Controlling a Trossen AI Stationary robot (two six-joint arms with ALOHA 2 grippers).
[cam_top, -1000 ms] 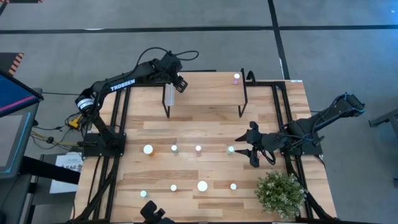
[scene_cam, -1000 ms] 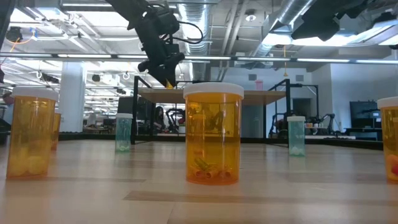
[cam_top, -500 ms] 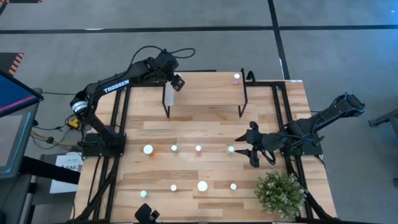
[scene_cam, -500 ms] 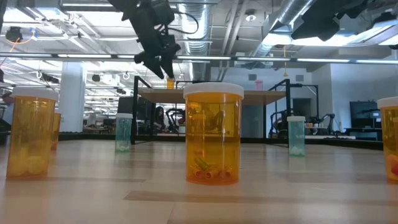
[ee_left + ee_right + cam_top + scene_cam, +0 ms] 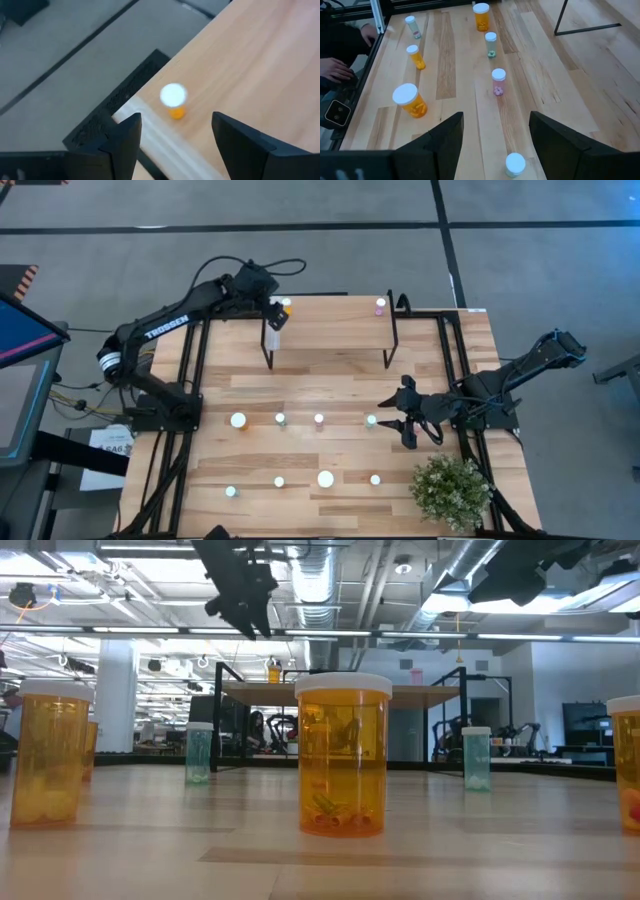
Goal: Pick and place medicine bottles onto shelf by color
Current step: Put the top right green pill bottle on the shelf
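A small orange medicine bottle with a white cap stands on its base on the shelf, near the shelf's far left corner. My left gripper hovers open above and just left of it, touching nothing. A pink bottle stands at the shelf's far right end. Several more bottles stand in two rows on the table, among them a large orange one and a pink one. My right gripper waits open over the table, beside a green bottle.
A bushy green plant stands at the table's near right corner. Black frame bars run along the table's left and right sides. A person's hand rests beyond the table's near edge. Bare wood lies between the shelf and the bottle rows.
My left gripper has come away from the orange bottle, rising and drawing back toward the table's far left. The bottle stays standing on the shelf. My right arm has kept still.
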